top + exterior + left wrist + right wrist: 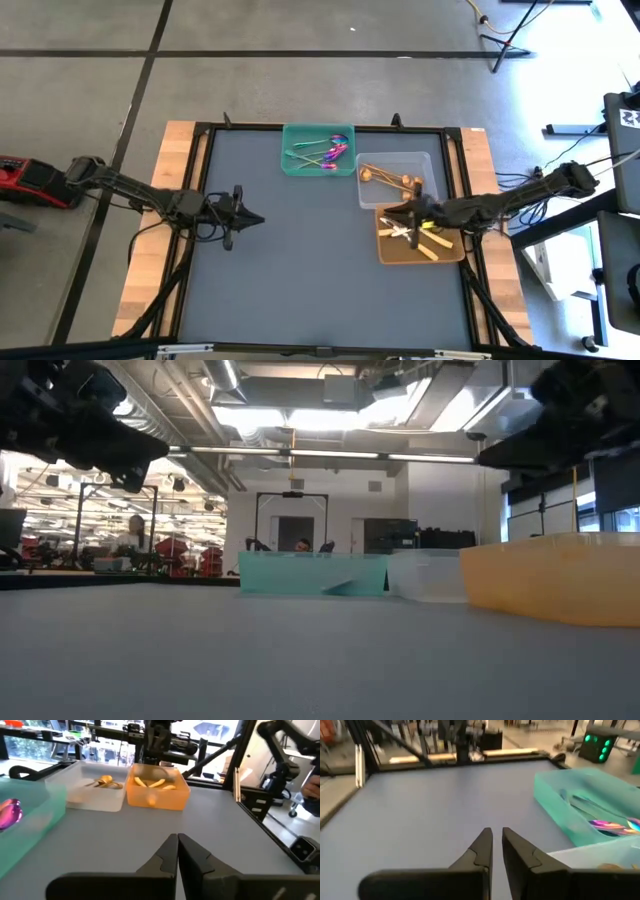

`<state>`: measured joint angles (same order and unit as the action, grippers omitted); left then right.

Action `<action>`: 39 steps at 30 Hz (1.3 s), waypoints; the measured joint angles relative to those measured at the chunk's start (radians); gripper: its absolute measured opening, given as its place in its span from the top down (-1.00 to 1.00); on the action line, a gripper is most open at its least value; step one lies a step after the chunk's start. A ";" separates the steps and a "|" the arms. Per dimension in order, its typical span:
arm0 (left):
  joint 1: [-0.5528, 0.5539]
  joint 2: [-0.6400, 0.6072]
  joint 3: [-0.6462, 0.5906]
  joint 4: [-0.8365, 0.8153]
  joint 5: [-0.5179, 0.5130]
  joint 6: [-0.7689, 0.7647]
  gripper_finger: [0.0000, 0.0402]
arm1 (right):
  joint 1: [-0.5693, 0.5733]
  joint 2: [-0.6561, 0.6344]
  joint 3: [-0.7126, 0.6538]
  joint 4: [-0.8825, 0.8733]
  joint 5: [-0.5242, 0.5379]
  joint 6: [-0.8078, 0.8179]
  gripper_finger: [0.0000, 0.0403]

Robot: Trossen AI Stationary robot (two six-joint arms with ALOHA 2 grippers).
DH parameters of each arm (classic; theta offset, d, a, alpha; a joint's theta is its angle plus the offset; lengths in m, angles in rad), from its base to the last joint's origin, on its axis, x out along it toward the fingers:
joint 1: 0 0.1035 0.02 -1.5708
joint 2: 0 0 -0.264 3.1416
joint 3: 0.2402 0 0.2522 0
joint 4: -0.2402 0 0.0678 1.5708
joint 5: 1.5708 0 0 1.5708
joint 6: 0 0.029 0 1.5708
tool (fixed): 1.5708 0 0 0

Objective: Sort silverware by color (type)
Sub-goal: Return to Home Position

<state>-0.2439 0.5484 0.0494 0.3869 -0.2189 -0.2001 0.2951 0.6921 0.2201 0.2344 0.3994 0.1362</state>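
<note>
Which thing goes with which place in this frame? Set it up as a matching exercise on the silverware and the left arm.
Things:
1. purple spoons
2. gold spoons
3. pale yellow knives
4. left gripper

Places:
A. in the orange tray
B. over the bare table, left side
C. in the green tray
D. in the clear tray

Pairs: 1-C, 2-D, 3-A, 4-B.

The right gripper hangs at the orange tray's edge.

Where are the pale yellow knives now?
High view: the pale yellow knives lie in the orange tray at the table's right edge, next to the clear tray; the right claw hangs above them.
</note>
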 joint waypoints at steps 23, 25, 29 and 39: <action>0.120 -0.513 -0.029 -0.402 0.184 0.072 0.99 | -0.001 -0.683 -0.186 -0.260 -0.190 0.001 0.84; 0.138 -0.536 -0.031 -0.401 0.207 0.068 0.99 | -0.001 -0.684 -0.201 -0.217 -0.193 0.000 0.84; 0.153 -0.543 -0.041 -0.378 0.222 0.053 0.99 | -0.001 -0.677 -0.212 -0.200 -0.286 0.041 0.84; 0.152 -0.509 -0.041 -0.378 0.219 0.116 0.99 | -0.001 -0.671 -0.212 -0.210 -0.344 0.017 0.84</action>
<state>-0.0917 0.0395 0.0086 0.0090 -0.0002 -0.0841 0.2943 0.0216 0.0078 0.0248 0.0555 0.1531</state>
